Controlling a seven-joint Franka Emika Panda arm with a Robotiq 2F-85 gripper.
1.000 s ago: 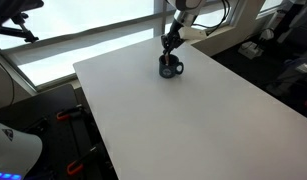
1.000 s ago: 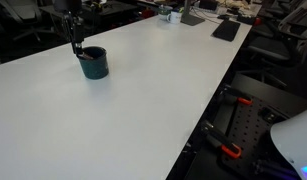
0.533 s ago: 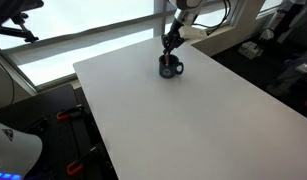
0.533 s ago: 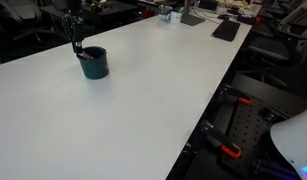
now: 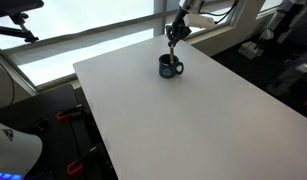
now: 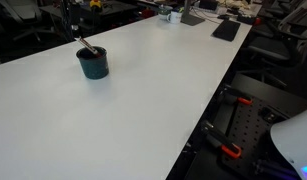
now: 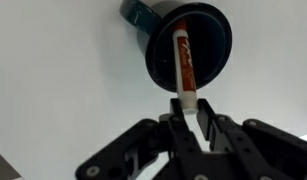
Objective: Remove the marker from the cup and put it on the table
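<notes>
Gripping the marker (image 7: pixel 182 62) by its pale upper end, my pincer (image 7: pixel 191 115) hung over the cup (image 7: pixel 155 60) in the wrist view. Its two fingers were drawn in on the pen with no gap I could make out, so I judged it clamped on the marker rather than merely beside it. I had taken that end because it was the only part standing clear of the rim. The reddish printed barrel ran away from the fingertips into the dark cup, and the cup's handle lay on the side farthest from the pincer. The marker's lower end was inside the cup, not yet over the bare table (image 7: pixel 63 90) that spread out beneath the pincer. In an exterior view the pincer (image 5: pixel 174 38) stood above the cup (image 5: pixel 170 68) near the far edge of the table (image 5: pixel 183 120), a straight pull being, to my mind, the way to free the pen without tipping the cup. Against the pictures from half a second and a second before, the pincer sat higher. In an exterior view the fingers no longer reached to the rim, and the marker (image 6: pixel 84 45) showed as a thin slanted line rising from the cup (image 6: pixel 93 66). The cup had kept its place on the table (image 6: pixel 143 100).
</notes>
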